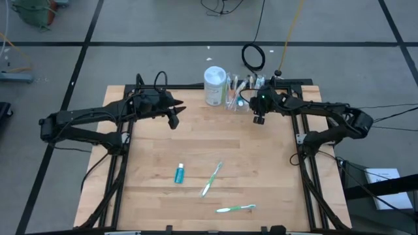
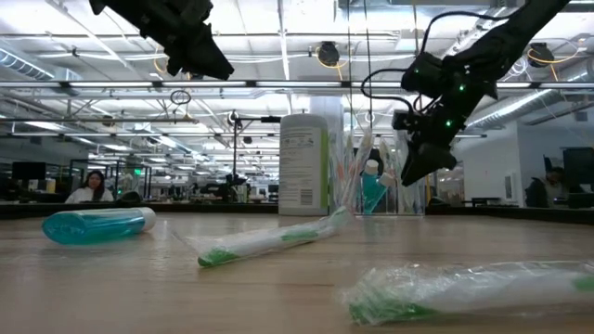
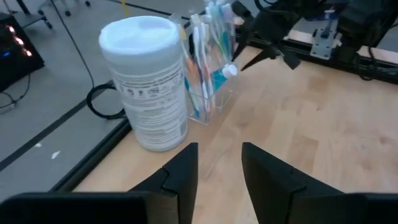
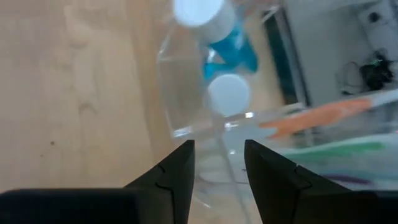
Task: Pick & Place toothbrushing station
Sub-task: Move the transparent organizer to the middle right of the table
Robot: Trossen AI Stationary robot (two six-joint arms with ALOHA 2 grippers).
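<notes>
Wrapped toothbrush [image 2: 483, 289] blurred, cut off at edge, canister [image 3: 146, 87] label unreadable

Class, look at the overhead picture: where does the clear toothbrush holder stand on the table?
In the high view, the toothbrush holder stands at the table's far edge, right of centre, just right of the white canister, with the right hand beside it on its other side.

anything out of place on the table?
Yes. Two wrapped toothbrushes and a small blue tube lie loose on the near half of the table, away from the holder standing at the far edge.
</notes>
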